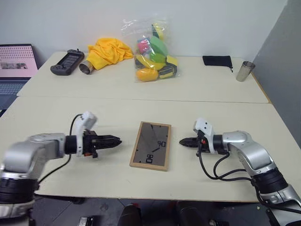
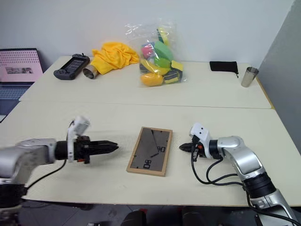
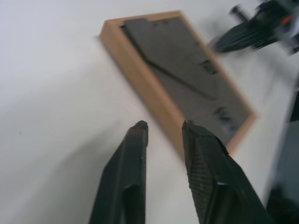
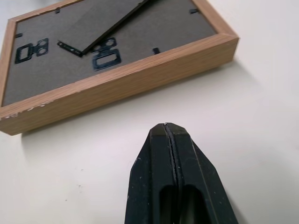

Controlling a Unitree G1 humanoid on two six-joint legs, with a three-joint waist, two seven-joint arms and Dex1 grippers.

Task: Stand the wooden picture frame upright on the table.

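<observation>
The frame (image 1: 151, 145) lies flat, back panel up, on the near half of the table (image 1: 211, 89), between the 2 grippers and touching neither. The left gripper (image 1: 115, 141) hovers just beside its left edge, its fingers (image 3: 132, 168) spread a little with nothing between them. The right gripper (image 1: 184, 141) sits near the frame's right edge with its fingers (image 4: 161, 154) pressed together, empty.

The bench (image 1: 211, 94) is pale cream with one seam across it. At centre lies the wooden picture frame (image 1: 151, 145), back panel up (flat). Toward 12 o'clock: a toy bag (image 1: 153, 52); 11 o'clock: yellow cloth (image 1: 109, 51), handheld console (image 1: 67, 62); 1 o'clock: black pouch (image 1: 217, 60), metal cup (image 1: 244, 71).
</observation>
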